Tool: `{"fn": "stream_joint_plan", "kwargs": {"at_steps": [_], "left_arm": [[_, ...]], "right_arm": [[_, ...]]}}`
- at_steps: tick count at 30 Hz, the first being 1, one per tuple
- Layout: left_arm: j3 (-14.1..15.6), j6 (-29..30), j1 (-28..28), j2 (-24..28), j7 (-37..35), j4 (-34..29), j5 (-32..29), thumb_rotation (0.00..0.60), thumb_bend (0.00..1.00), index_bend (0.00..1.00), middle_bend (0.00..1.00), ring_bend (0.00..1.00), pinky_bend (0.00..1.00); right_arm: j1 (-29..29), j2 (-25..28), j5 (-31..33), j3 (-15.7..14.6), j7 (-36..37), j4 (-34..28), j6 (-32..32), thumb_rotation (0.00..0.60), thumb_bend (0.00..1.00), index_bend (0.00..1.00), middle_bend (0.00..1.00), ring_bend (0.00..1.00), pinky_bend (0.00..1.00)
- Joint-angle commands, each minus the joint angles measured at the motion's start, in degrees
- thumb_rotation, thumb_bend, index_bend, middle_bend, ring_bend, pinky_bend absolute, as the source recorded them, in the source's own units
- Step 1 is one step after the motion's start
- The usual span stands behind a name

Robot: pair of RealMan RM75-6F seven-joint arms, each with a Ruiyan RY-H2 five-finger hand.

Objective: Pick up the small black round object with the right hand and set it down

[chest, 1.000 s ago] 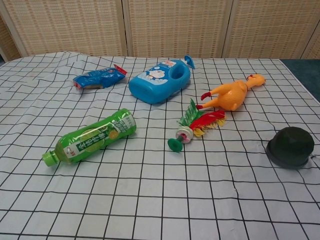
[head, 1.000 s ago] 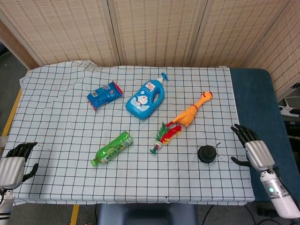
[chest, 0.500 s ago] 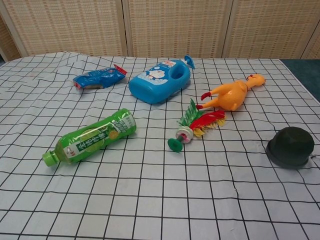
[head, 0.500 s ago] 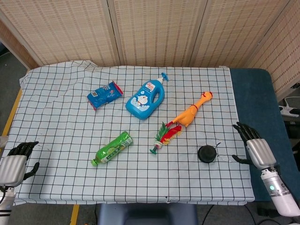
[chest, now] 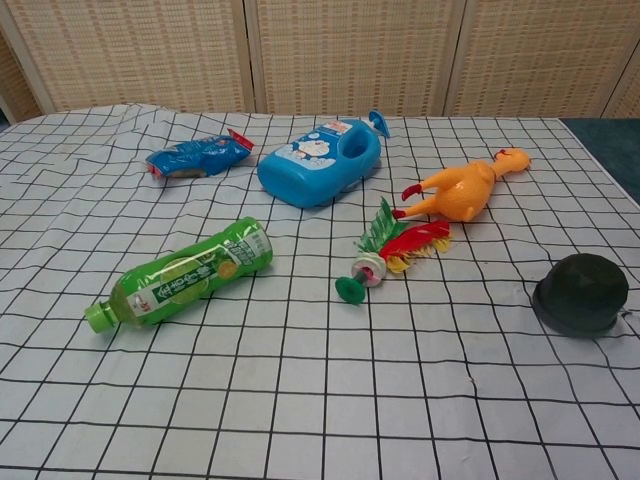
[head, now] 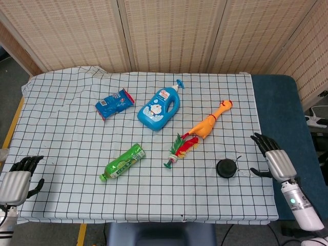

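The small black round object [head: 226, 167] lies on the checked cloth near the table's right front; the chest view shows it as a dark dome [chest: 581, 294] at the right edge. My right hand [head: 273, 158] hovers just right of it, over the cloth's right edge, fingers spread and holding nothing. A small gap separates its thumb from the object. My left hand [head: 17, 178] sits at the table's front left corner, fingers apart and empty. Neither hand appears in the chest view.
On the cloth lie a green bottle [head: 122, 162], a red-green shuttlecock toy [head: 179, 149], a yellow rubber chicken [head: 209, 123], a blue Doraemon bottle [head: 159, 108] and a blue snack packet [head: 115, 103]. A woven screen stands behind the table.
My right hand has shifted slightly left toward the black object after drifting a little right. The left hand sank a bit lower. The objects have stayed put.
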Motion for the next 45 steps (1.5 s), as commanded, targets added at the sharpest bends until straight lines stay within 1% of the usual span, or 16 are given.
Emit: {"fn": "stream_joint_plan", "kwargs": {"at_steps": [1,4,8,14,18,23,27,35,45], "left_arm": [[-0.1,-0.3,0.0,0.1,-0.2,-0.4,-0.3,0.600,0.37,0.16,0.19,0.15,0.27],[-0.1,0.7,0.3,0.5,-0.9,-0.5,0.1,0.600,0.37,0.16,0.19,0.14,0.27],[-0.3,1.3,0.5,0.7,-1.8,-0.5,0.2,0.600,0.37,0.16,0.19,0.14,0.27],[-0.3,0.9,0.5,0.7,-1.6,-0.4,-0.2,0.600,0.37,0.16,0.19,0.15,0.27],[-0.4,1.0,0.5,0.6,-1.0,-0.4,-0.4,0.600,0.37,0.16,0.19,0.15,0.27],[-0.4,1.2,0.6,0.7,-0.8,-0.7,-0.4,0.600,0.37,0.16,0.19,0.14,0.27],[-0.5,1.6,0.9,0.9,-1.3,-1.0,-0.5,0.600,0.37,0.16,0.19,0.14,0.27],[-0.7,2.2,1.1,1.2,-2.0,-1.0,-0.3,0.600,0.37,0.16,0.19,0.14,0.27],[-0.8,2.5,1.3,1.3,-2.2,-0.8,-0.3,0.600,0.37,0.16,0.19,0.14,0.27]], "right_arm": [[3.1,-0.9,-0.2,-1.1,8.2,3.3,-6.6,0.600,0.08,0.00,0.00,0.00,0.08],[4.0,0.1,-2.9,-3.4,11.8,2.7,-8.4,0.600,0.08,0.00,0.00,0.00,0.08],[5.1,1.1,-4.2,-5.3,13.5,2.1,-11.1,0.600,0.08,0.00,0.00,0.00,0.08],[6.4,0.1,-3.2,-6.1,13.3,3.1,-14.8,0.600,0.08,0.00,0.00,0.00,0.08],[6.6,-1.0,-4.3,-6.5,13.6,4.2,-13.7,0.600,0.08,0.00,0.00,0.00,0.08],[7.4,-2.0,-6.2,-7.6,15.9,5.0,-13.5,0.600,0.08,0.00,0.00,0.00,0.08],[8.2,-3.0,-6.6,-7.7,16.0,5.8,-13.6,0.600,0.08,0.00,0.00,0.00,0.08],[9.6,-4.8,-5.9,-6.8,12.5,5.6,-14.0,0.600,0.08,0.00,0.00,0.00,0.08],[11.7,-6.0,-3.9,-6.1,10.1,5.0,-17.3,0.600,0.08,0.00,0.00,0.00,0.08]]}}
